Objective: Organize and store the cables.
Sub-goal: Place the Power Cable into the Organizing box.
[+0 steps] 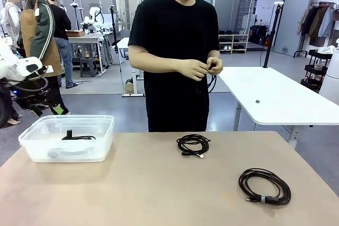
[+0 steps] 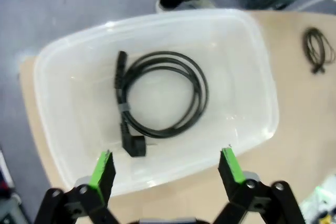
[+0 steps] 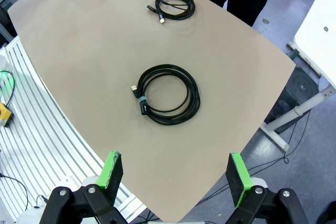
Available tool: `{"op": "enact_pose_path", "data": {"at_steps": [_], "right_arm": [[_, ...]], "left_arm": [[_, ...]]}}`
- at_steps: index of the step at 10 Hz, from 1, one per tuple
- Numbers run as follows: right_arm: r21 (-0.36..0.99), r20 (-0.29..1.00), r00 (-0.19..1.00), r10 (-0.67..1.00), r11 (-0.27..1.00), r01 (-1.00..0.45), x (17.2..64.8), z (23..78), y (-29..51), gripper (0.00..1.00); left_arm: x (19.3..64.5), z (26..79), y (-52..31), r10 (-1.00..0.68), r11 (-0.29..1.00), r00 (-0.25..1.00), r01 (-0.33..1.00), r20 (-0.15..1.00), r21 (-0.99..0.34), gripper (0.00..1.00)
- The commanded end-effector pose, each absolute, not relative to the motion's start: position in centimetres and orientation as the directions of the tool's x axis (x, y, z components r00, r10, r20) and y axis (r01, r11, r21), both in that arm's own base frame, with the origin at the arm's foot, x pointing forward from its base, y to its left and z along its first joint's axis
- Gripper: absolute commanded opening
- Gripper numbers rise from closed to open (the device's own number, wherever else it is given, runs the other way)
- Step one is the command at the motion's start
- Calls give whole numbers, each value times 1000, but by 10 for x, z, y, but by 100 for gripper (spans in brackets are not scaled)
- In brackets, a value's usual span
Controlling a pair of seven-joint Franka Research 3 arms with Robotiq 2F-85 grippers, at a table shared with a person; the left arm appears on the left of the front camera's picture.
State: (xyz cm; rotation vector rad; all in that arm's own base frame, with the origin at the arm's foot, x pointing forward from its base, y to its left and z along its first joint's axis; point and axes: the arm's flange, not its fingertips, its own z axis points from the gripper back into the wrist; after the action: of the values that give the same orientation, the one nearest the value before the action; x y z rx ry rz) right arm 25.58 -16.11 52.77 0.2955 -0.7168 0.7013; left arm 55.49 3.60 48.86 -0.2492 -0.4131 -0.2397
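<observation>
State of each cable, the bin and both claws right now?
Bin cable: coiled, inside clear bin.
Small cable: coiled, loose on table.
Large cable: coiled, loose on table.
Fourth cable: in the person's hands.
Left claw: open, empty, above bin.
Right claw: open, empty, short of large cable.

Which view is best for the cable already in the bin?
Left wrist view: it looks straight down into the bin, so the cable shows whole, loop and both plugs. Front view: one plug and part of the loop, side-on through the cloudy wall. Right wrist view catches a bin corner.
</observation>
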Motion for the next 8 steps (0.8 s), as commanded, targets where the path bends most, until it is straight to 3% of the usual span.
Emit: {"op": "enact_pose_path", "data": {"at_steps": [1,3,8], "right_arm": [[6,693,532,486,735,-678,256,529,-162,100],[6,693,532,486,735,-678,256,529,-162,100],[6,693,532,486,735,-678,256,529,-162,100]], "left_arm": [[483,472,46,-275,877,779,443,564,-185,100],[439,463,59,-316,835,715,522,624,-175,100],[362,454,82,-544,588,546,790,636,-175,100]]}}
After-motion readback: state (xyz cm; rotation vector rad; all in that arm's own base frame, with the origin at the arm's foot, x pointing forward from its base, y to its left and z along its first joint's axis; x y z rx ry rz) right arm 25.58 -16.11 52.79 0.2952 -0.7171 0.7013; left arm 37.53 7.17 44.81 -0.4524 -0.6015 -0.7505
